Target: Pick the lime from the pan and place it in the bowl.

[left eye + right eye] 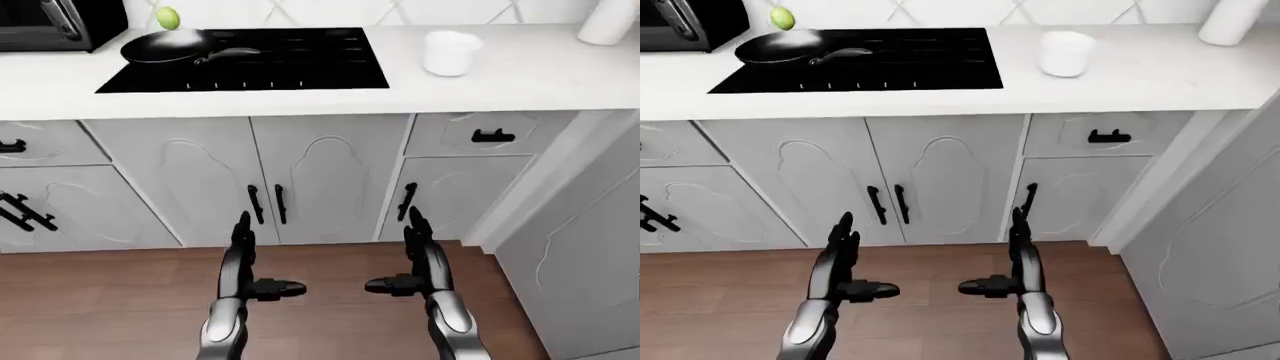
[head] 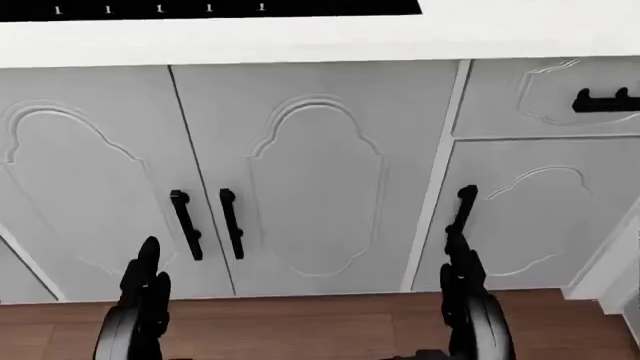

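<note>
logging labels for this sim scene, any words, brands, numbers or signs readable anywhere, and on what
Only the cooktop marks can be read.
Black glass cooktop: a row of small white control marks along its near edge, each reading "1".
Dark microwave oven: no legible text.
White cylindrical bowl and grey cabinet doors: plain, no text.

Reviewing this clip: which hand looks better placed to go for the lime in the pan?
Left, probably. The lime sits at the far rim of the pan, top left in the left-eye view, on the left hand's side. The right hand hangs nearer the bowl. Both are open and low.
</note>
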Robot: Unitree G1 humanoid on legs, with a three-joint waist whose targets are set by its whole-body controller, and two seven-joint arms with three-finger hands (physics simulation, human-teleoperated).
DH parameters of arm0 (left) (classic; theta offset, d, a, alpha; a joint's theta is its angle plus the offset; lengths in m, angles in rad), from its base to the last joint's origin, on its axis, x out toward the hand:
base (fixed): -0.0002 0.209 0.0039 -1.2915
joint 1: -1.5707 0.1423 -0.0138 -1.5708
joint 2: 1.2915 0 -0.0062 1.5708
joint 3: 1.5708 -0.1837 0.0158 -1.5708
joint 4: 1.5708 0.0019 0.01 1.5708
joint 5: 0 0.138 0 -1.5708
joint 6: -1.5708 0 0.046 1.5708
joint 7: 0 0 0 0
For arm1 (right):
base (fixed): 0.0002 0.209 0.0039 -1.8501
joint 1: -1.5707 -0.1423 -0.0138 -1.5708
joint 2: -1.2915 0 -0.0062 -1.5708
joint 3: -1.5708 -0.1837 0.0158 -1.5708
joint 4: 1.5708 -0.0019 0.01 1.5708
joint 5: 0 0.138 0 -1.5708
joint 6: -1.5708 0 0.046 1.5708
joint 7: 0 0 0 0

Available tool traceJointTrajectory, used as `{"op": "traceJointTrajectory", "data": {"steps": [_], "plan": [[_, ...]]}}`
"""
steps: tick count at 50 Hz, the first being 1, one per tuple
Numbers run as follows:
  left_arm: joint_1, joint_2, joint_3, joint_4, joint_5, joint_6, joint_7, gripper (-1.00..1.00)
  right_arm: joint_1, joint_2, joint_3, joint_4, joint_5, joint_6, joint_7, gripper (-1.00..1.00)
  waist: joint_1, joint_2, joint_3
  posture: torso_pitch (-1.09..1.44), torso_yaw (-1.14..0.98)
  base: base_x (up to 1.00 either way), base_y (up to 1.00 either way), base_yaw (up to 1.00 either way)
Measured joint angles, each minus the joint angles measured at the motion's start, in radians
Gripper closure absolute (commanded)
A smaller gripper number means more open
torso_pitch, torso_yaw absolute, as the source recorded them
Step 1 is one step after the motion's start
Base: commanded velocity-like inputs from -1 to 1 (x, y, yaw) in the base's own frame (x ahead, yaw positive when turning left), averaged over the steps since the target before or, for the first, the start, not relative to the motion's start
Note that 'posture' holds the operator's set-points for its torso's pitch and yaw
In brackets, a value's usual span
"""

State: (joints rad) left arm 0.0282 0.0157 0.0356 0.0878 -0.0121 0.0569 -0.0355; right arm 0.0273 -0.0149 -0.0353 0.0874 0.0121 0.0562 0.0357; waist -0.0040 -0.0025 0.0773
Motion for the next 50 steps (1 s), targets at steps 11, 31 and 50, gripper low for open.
{"op": "traceJointTrajectory", "data": {"steps": [11, 31, 50], "plan": [[-0.007, 0.000, 0.003, -0.038, -0.008, -0.018, 0.000, -1.00, -0.006, -0.003, -0.004, -0.034, 0.001, -0.018, 0.001, -1.00, 0.008, -0.005, -0.053, 0.00, 0.00, 0.00, 0.00, 0.00], [-0.120, 0.015, 0.039, -0.018, -0.054, 0.032, 0.040, -1.00, -0.115, -0.013, -0.034, -0.073, 0.049, 0.076, -0.029, -1.00, 0.009, -0.004, -0.072, 0.00, 0.00, 0.00, 0.00, 0.00], [-0.407, 0.115, 0.105, -0.142, -0.142, 0.357, 0.128, -1.00, -0.393, -0.100, -0.078, -0.238, 0.131, 0.468, -0.024, -1.00, 0.008, -0.004, -0.065, 0.00, 0.00, 0.00, 0.00, 0.00]]}}
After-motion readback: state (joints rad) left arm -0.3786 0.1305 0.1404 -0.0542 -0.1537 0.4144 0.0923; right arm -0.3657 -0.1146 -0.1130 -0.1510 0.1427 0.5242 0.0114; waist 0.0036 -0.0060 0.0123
